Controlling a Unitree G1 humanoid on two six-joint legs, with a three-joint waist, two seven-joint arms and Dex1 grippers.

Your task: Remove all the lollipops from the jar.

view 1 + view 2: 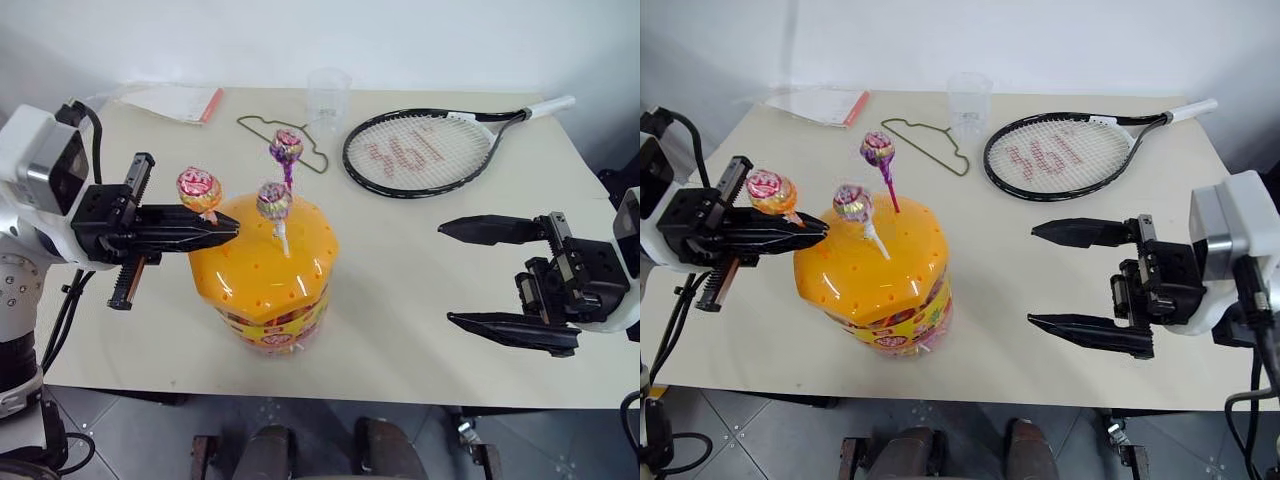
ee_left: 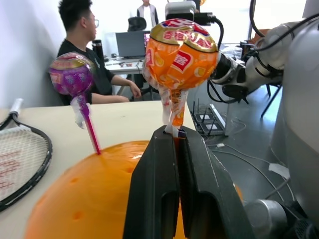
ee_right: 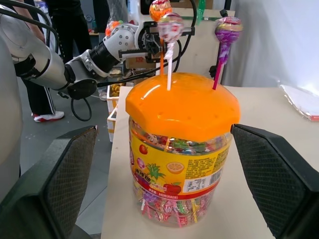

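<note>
Progress stood at the first extraction, by my reading: three lollipops were on show, and none lay on the bench (image 1: pixel 420 300) yet. The jar (image 1: pixel 268 275) sat near the front edge of the bench, roughly at the middle of the head views, its orange domed lid (image 1: pixel 262 250) facing up. The white-stick lollipop (image 1: pixel 274 201) rose from the lid's centre and the purple-stick lollipop (image 1: pixel 286 147) from the lid's far side, at about 1 o'clock of the centre one; both sticks seemed seated in their holes. The orange-stick lollipop (image 1: pixel 199 188) stood at about 10 o'clock of the lid's centre, and the left end effector (image 1: pixel 225 232) was clenched on its stick just under the candy head. The left wrist view showed the two black fingers (image 2: pixel 154 194) pressed together around that stick. Whether the stick's lower end had cleared its hole could not be told, as the fingers hid it. So one candy was in hand, and two were untouched.

The left arm reached in from 9 o'clock, fingers roughly level and pointing across the lid toward the right. The right end effector (image 1: pixel 470 275) waited at about 3 o'clock of the jar, well apart from it, released with its jaws wide, fingers level and aimed at the jar. A racket (image 1: pixel 425 150), a clear cup (image 1: pixel 328 98) and a wire hanger (image 1: pixel 305 150) lay farther back.
</note>
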